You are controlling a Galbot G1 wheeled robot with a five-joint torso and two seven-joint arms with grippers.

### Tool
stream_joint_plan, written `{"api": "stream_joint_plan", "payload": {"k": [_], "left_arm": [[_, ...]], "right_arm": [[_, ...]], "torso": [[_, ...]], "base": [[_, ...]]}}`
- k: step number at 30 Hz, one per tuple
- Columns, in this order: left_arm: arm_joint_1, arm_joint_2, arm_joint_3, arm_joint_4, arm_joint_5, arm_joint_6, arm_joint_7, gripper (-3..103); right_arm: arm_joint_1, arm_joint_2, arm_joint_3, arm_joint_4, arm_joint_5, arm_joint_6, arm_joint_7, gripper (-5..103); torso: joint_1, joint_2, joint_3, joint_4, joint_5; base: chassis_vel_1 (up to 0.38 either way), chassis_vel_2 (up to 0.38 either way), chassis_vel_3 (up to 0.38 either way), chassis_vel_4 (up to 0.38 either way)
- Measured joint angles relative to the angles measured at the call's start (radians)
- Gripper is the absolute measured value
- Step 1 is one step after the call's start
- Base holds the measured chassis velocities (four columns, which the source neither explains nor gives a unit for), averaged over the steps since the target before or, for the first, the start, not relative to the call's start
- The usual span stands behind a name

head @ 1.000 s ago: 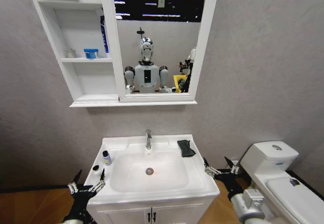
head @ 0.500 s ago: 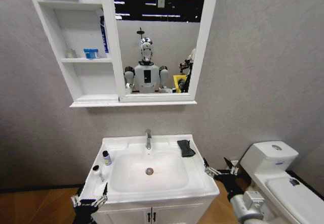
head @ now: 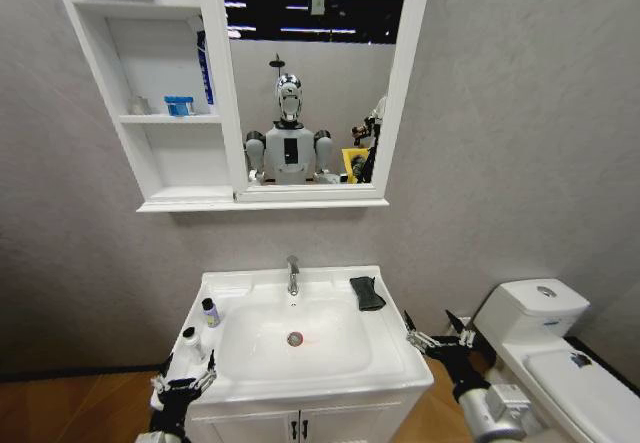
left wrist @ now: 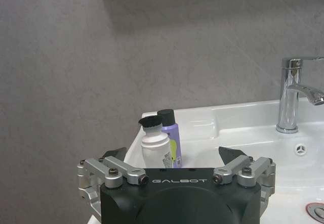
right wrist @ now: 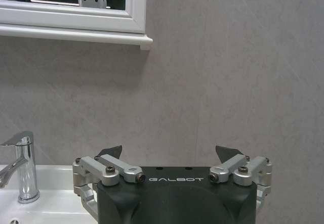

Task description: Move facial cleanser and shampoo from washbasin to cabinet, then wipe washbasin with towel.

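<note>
White bottle (left wrist: pixel 154 145) and purple bottle (left wrist: pixel 170 138) just beyond the spread-fingered left gripper (left wrist: pixel 174 159); right gripper (right wrist: pixel 171 155) likewise agape

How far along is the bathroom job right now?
Nothing looks done: the white black-capped bottle and purple bottle stand on the white ceramic washbasin, none in the white wall cabinet. In hand: the open left gripper faces the bottles. The open right gripper waits beside the basin. The black towel lies unused.
</note>
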Motion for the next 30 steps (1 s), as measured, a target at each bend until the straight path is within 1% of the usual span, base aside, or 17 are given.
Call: {"api": "stream_joint_plan", "payload": {"k": [8,17,24,25,26,27,30], "left_arm": [[-0.062,0.012,0.014,0.043,-0.001,0.021,-0.014,100],[-0.102,0.013,0.026,0.086,0.003,0.029,-0.028,100],[-0.146,0.02,0.036,0.137,0.009,0.048,-0.078,101],[-0.146,0.02,0.036,0.137,0.009,0.048,-0.078,101],[-0.154,0.024,0.034,0.142,0.008,0.054,-0.09,98],[-0.154,0.024,0.034,0.142,0.008,0.054,-0.09,98],[-0.185,0.034,0.028,0.166,-0.001,0.073,-0.135,84]], "right_arm": [[0.0,0.001,0.002,-0.004,0.005,0.002,0.002,100],[0.006,-0.004,0.01,-0.009,0.026,0.015,0.017,100],[0.015,-0.005,0.019,-0.017,0.039,0.021,0.027,100],[0.015,-0.005,0.019,-0.017,0.039,0.021,0.027,100],[0.014,-0.005,0.02,-0.017,0.04,0.022,0.027,100],[0.014,-0.005,0.02,-0.017,0.04,0.022,0.027,100],[0.013,-0.003,0.02,-0.017,0.041,0.025,0.029,100]], "torso": [[0.0,0.0,0.0,-0.0001,0.0],[0.0,0.0,0.0,-0.0001,0.0],[0.0,0.0,0.0,-0.0001,-0.0001],[0.0,0.0,0.0,-0.0001,-0.0001],[0.0,0.0,0.0,-0.0001,0.0],[0.0,0.0,0.0,-0.0001,0.0],[0.0,0.0,0.0,-0.0001,0.0]], "base": [[0.0,0.0,0.0,0.0],[0.0,0.0,0.0,0.0],[0.0,0.0,0.0,0.0],[0.0,0.0,0.0,0.0],[0.0,0.0,0.0,0.0],[0.0,0.0,0.0,0.0],[0.0,0.0,0.0,0.0]]}}
